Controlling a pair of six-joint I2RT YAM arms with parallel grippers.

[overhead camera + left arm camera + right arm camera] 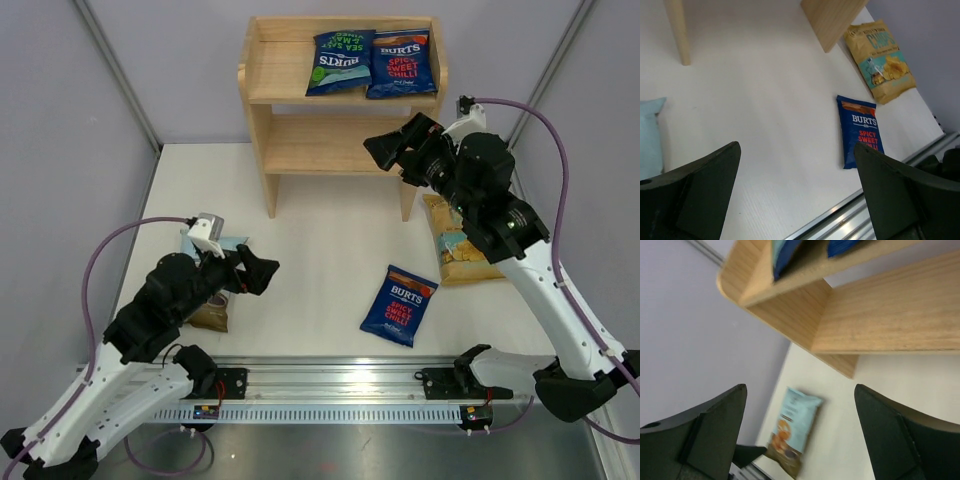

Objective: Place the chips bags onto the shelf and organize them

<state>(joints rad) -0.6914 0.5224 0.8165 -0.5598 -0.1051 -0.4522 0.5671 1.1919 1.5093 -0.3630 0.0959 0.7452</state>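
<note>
The wooden shelf (300, 90) stands at the back. On its top tier lie a Burts bag with green (340, 60) and a Burts bag with red (402, 62). A second red-label Burts bag (400, 305) lies flat on the table, also in the left wrist view (861, 131). The yellow bag (462, 245) lies by the shelf's right leg, partly under my right arm. The pale blue-tan bag (215, 310) lies mostly hidden under my left arm. My left gripper (262, 275) is open and empty above the table. My right gripper (385, 155) is open and empty in front of the lower tier.
The lower tier (325, 145) holds nothing. A metal rail (340, 385) runs along the near table edge. Grey walls close in the left, right and back sides. The right wrist view shows the pale bag (792, 432) near the left wall.
</note>
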